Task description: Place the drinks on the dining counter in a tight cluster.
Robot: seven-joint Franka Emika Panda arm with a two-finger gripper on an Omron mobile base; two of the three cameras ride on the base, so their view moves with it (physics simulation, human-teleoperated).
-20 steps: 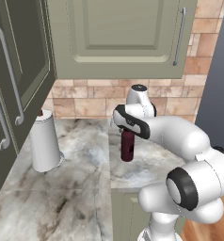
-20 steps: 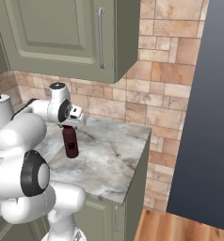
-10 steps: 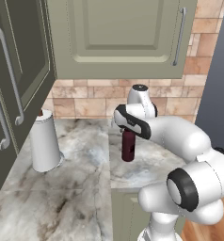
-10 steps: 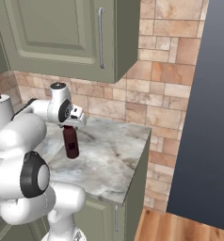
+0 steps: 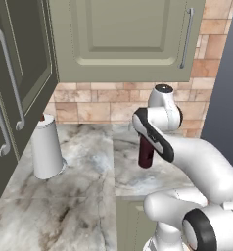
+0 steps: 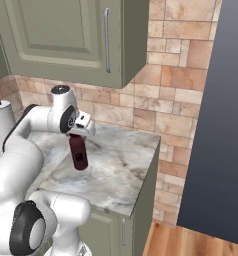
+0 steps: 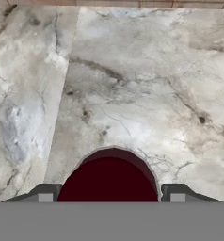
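Well out from the brick wall, on the marble tabletop [image 6: 121,170], the stout dark maroon bottle [image 5: 146,154] hangs upright from the claw [image 6: 77,134], which is clenched around its top. From the right base view its base looks slightly clear of the marble, though I cannot be sure. Looking down from the hand, the bottle's rounded body sits between the two fingertips [image 7: 44,193]. Well apart to the left stands a white paper towel roll [image 5: 47,146], under green cabinets [image 5: 123,39].

Sage-green wall cabinets [image 5: 123,39] hang over a marble counter [image 6: 118,170]; brick wall [image 6: 176,75] behind; wooden floor [image 6: 191,242] below; paper towel roll [image 5: 46,147] at left.
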